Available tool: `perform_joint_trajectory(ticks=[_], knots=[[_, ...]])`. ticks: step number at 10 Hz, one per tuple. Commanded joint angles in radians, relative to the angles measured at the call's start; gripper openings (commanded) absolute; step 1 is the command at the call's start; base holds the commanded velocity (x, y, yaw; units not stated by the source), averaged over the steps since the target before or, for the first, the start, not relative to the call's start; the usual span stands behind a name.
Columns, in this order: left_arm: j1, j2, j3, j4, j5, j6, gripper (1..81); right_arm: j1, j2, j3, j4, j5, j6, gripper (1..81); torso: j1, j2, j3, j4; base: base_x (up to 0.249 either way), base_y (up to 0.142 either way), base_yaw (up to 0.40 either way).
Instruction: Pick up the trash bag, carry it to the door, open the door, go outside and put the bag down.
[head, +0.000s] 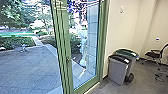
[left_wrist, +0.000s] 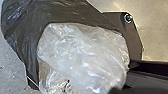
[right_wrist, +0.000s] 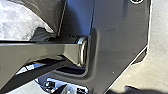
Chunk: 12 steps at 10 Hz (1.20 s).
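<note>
The trash bag (left_wrist: 82, 55) hangs close in front of the left wrist camera, clear crumpled plastic with dark film around it. My left gripper (left_wrist: 115, 90) holds it, its fingertips hidden by the plastic. In the right wrist view, part of the same bag (right_wrist: 17, 18) lies beyond the robot's jointed bar. A green-framed glass door (head: 65, 47) stands ahead in the head view, with a handle (head: 68, 59) on its upright. Whether the door is ajar, I cannot tell.
Beyond the door lies a paved yard (head: 30, 66) with bushes (head: 15, 43). Right of the frame, two wheeled bins, one grey (head: 117, 70) and one green-lidded (head: 126, 53), stand by the wall. A black office chair (head: 153, 55) is farther right.
</note>
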Motion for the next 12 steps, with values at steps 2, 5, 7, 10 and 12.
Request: perform_joint_trajectory(ticks=[2, 5, 7, 10, 12], knots=[[-0.055, -0.001, 0.003, 0.003, 0.054, 0.01, 1.0, 0.047, 0.005, 0.001, -0.005, -0.065, -0.001, 81.1, 0.001, 0.0, 0.0, 0.0, 0.134, 0.0, 0.0], [-0.055, 0.001, 0.003, 0.003, 0.054, 0.01, 1.0, 0.046, 0.005, 0.001, -0.005, -0.065, -0.001, 81.1, 0.001, 0.0, 0.0, 0.0, 0.133, 0.0, 0.0], [-0.055, 0.001, 0.003, 0.002, 0.053, 0.008, 1.0, 0.037, 0.004, -0.005, -0.004, -0.056, -0.001, 81.1, 0.001, 0.0, 0.0, 0.0, 0.13, 0.0, 0.0], [-0.051, -0.002, 0.003, 0.0, 0.031, 0.008, 1.0, 0.023, 0.004, -0.009, -0.004, -0.008, -0.001, 81.1, 0.001, 0.0, 0.0, 0.0, 0.116, 0.0, 0.0], [-0.051, -0.001, 0.003, 0.0, 0.031, 0.008, 1.0, 0.027, 0.005, -0.009, -0.004, -0.008, 0.001, 81.1, 0.001, 0.0, 0.0, 0.0, 0.116, 0.0, 0.0]])
